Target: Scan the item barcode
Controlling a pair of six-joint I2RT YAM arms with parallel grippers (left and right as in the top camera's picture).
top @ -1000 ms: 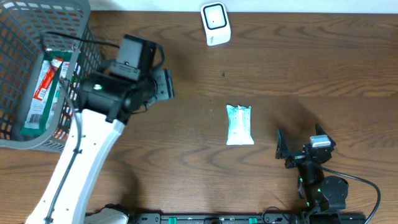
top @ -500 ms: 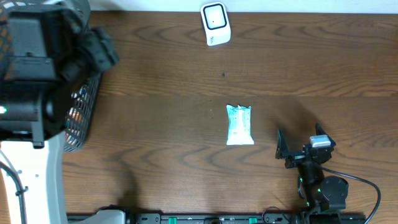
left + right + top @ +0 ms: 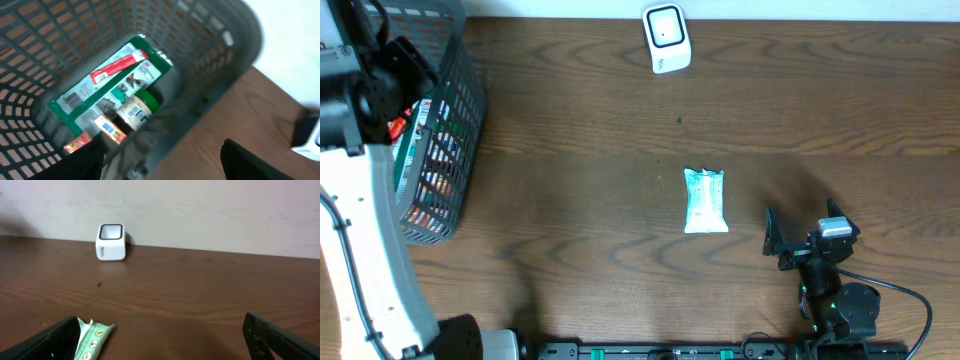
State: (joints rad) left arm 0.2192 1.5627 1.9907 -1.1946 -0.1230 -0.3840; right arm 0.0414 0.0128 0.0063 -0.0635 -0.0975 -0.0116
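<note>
Insp. A: Snack pkt (image 3: 705, 200) posn?
Insp. B: Noted flat on table (image 3: 570, 200), long axis front-to-back, just left of right gripper (image 3: 803, 238), the nearer arm.
Insp. A: Jaws?
Insp. B: Both seen spread, empty; left gripper (image 3: 160, 160) held over basket (image 3: 460, 120).

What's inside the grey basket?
A green packet with a red stripe, a jar with a green lid, and small orange packets. Whatever lies beneath them is covered.

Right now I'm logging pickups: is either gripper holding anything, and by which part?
Nothing is held. The left gripper hangs open over the basket; the right gripper stands open and empty.
</note>
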